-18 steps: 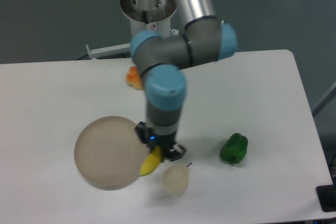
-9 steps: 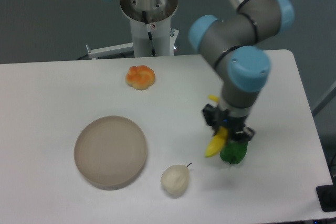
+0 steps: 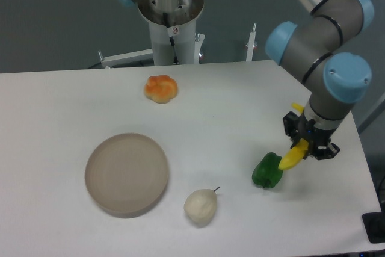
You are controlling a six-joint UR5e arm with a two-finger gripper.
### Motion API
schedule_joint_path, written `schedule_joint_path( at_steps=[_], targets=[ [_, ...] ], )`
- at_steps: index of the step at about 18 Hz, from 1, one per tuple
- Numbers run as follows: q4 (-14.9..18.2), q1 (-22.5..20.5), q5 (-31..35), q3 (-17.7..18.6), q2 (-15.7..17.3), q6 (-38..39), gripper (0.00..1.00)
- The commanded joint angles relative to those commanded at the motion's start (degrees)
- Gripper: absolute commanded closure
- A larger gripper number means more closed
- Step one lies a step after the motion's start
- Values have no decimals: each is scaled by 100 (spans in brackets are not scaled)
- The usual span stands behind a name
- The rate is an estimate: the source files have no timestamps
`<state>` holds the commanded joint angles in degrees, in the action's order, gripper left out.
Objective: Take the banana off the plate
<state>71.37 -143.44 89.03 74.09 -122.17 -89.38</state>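
Note:
My gripper [image 3: 308, 142] is shut on the bright yellow banana [image 3: 293, 157] and holds it above the table at the right side. The banana's lower end sticks out just right of the green pepper [image 3: 267, 171], and its upper end shows at the gripper's left shoulder. The beige plate [image 3: 126, 173] lies empty at the left front, far from the gripper.
An orange-yellow bun [image 3: 160, 88] lies at the back middle. A pale white pear [image 3: 200, 206] lies at the front, right of the plate. The robot's base [image 3: 170, 10] stands behind the table. The table's right edge is close to the gripper.
The gripper has carried the banana from the plate's right rim across the table to the right, past the pear and over the green pepper.

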Motion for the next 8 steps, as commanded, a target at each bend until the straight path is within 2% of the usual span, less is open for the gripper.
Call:
schedule_joint_path(
  at_steps=[8],
  targets=[
    [-17,0,-26,-9,-18,9,100]
  ],
)
